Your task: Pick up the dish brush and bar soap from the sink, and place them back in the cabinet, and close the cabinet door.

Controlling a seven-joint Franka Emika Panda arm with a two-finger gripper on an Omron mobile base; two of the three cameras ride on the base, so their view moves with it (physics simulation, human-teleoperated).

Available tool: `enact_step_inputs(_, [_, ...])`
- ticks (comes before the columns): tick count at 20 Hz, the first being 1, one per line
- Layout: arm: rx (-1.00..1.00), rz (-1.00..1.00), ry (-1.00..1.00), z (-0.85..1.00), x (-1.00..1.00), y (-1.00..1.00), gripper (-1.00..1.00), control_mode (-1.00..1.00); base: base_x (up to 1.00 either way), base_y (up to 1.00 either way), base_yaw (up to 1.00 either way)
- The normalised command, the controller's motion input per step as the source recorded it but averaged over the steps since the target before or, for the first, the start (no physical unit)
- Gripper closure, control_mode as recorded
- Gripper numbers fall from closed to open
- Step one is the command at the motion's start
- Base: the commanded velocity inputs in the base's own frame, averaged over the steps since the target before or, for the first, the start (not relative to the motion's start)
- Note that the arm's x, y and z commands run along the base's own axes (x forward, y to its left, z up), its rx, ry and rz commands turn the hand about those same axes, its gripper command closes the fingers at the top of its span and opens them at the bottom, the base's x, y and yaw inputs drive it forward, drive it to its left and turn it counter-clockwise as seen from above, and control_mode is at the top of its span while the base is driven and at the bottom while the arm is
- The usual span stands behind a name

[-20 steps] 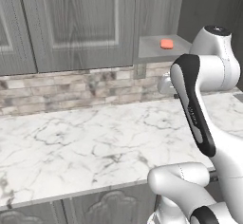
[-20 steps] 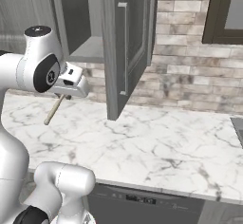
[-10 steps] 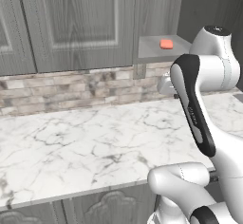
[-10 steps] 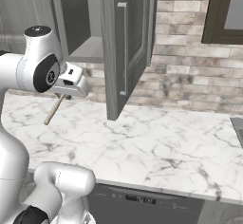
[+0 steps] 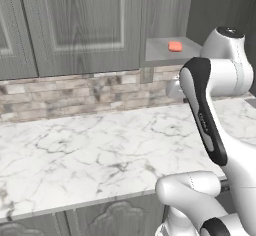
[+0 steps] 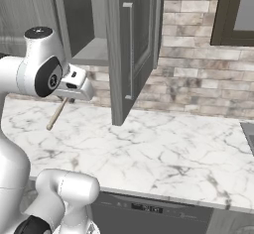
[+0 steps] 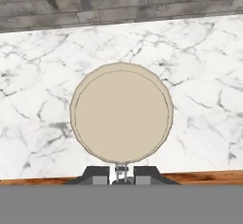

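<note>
In the left base view, the bar soap (image 5: 174, 46) is lying on the cabinet (image 5: 165, 50) shelf, near its front edge, above the marble bench (image 5: 90, 150); my arm is rising in front at the right.

In the right base view, my tool (image 6: 69, 97) is clenching the dish brush (image 6: 56, 114), whose tan handle is slanting down toward the bench's back left area, just below the open cabinet. The cabinet door (image 6: 130, 44) is standing open, swung out over the bench.

In the hand view, the brush's round pale head is facing me, sitting right above my fingertips (image 7: 99, 174), with the bench and the brick wall (image 7: 118, 0) behind it.
</note>
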Motion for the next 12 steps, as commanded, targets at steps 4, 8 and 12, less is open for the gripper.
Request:
enact_step_inputs(4, [0.00, -0.04, -0.13, 0.08, 0.00, -0.16, 1.00, -1.00, 0.00, 0.00, 0.00])
enact_step_inputs(8, [0.00, -0.03, -0.09, 0.23, 0.05, -0.20, 1.00, -1.00, 0.00, 0.00, 0.00])
enact_step_inputs(12, [0.00, -0.04, -0.02, 0.31, 0.09, -0.22, 1.00, -1.00, 0.00, 0.00, 0.00])
